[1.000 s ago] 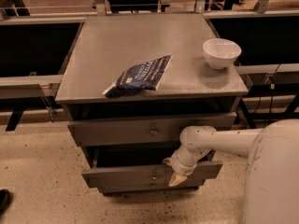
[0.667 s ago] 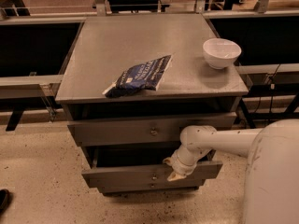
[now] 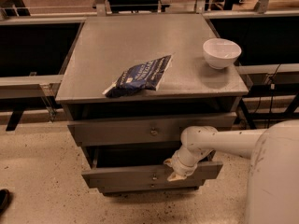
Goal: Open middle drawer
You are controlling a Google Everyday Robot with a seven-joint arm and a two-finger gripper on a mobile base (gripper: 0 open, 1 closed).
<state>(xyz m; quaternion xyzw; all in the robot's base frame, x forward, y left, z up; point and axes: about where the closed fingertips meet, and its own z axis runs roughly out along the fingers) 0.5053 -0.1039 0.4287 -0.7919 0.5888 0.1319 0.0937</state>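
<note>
Nothing has shifted: the pincer stays on the pulled-out middle drawer's front edge; I cannot tell its grip.

Grey surface. Dark blue bag, white print. White bowl at 2 o'clock from bag. Grey middle drawer. Cream claw at 5 o'clock from bag, against that drawer's front. Speckled beige floor.

Dim, warm overhead light: white round bowl casts a soft shadow; cream gripper at the shadowed rim of the grey middle drawer.
</note>
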